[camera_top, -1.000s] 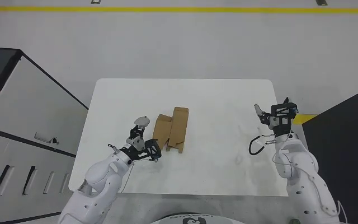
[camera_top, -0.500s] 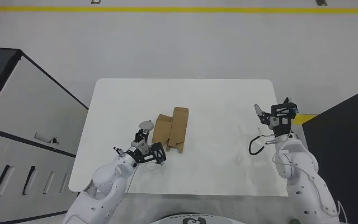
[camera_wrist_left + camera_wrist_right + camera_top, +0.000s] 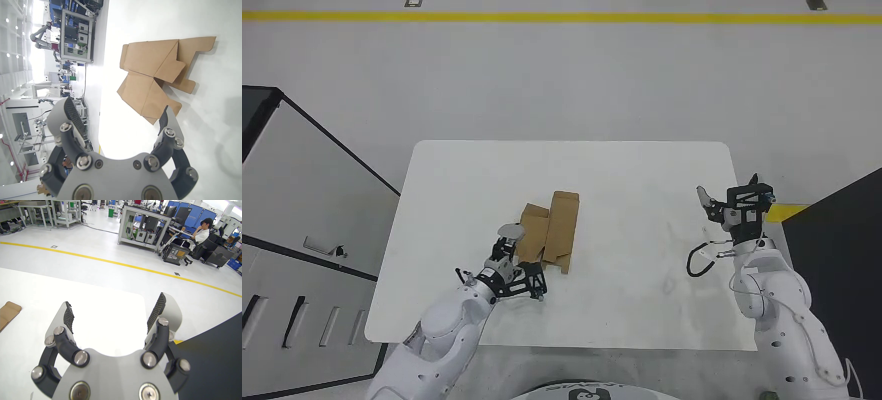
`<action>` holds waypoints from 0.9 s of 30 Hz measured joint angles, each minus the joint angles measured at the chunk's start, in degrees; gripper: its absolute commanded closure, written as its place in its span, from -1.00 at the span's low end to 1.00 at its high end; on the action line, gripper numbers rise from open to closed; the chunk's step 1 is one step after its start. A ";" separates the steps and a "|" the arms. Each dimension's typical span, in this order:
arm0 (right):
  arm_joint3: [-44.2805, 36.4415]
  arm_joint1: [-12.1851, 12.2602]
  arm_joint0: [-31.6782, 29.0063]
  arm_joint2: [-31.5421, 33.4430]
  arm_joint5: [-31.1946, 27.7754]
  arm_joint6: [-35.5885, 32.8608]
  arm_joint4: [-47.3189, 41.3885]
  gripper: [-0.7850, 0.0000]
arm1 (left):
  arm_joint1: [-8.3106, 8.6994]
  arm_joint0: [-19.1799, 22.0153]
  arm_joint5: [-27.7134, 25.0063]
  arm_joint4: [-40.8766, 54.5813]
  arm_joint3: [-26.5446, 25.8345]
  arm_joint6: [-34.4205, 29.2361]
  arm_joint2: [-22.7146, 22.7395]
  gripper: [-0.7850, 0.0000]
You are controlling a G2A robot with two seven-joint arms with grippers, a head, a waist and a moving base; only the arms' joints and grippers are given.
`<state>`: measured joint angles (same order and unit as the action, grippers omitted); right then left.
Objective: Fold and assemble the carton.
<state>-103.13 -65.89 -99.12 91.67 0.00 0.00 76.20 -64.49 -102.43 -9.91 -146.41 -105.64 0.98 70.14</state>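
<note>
**Left tool lines up on the flat carton**

Top view: The carton (image 3: 550,232) lies flat, not yet folded up, near the middle of the white surface (image 3: 642,180). The left tool (image 3: 522,256) sits just beside the carton's near left corner. It is wide open and holds nothing. I think it is there so it can get one finger on each side of a flap. The right tool (image 3: 732,196) hangs well apart, by the right edge of the surface. It is open and empty too, likely so it is not in the way.

Left wrist view: The left tool (image 3: 117,106) points at the carton (image 3: 151,72). One finger (image 3: 166,121) is close to a loose flap corner, but I cannot tell if it touches. The flaps lie one over another, and one lifts a bit. That looks like a good place to grab.

Right wrist view: The right tool (image 3: 114,300) has its jaws spread wide with nothing between them. A corner of the carton (image 3: 7,313) lies well away from it.
</note>
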 measured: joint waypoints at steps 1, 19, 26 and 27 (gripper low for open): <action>0.00 0.00 0.00 0.00 0.00 0.00 0.00 -1.00 | -0.06 0.19 -0.15 0.05 0.60 -0.20 -0.34 -1.00; 0.00 0.00 0.00 0.00 0.00 0.00 0.00 -1.00 | -0.37 0.63 -0.39 -0.58 2.85 -2.12 -2.38 -1.00; 0.00 0.00 0.00 0.00 0.00 0.00 0.00 -1.00 | -0.81 2.06 1.03 1.41 4.67 -3.15 -3.36 -1.00; 0.00 0.00 0.00 0.00 0.00 0.00 0.00 -1.00 | -0.87 2.31 1.14 1.40 4.97 -3.22 -3.60 -1.00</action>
<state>-103.13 -65.89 -99.12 91.67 0.00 0.00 76.20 -65.36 -100.12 -8.78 -145.01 -100.67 -2.24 66.54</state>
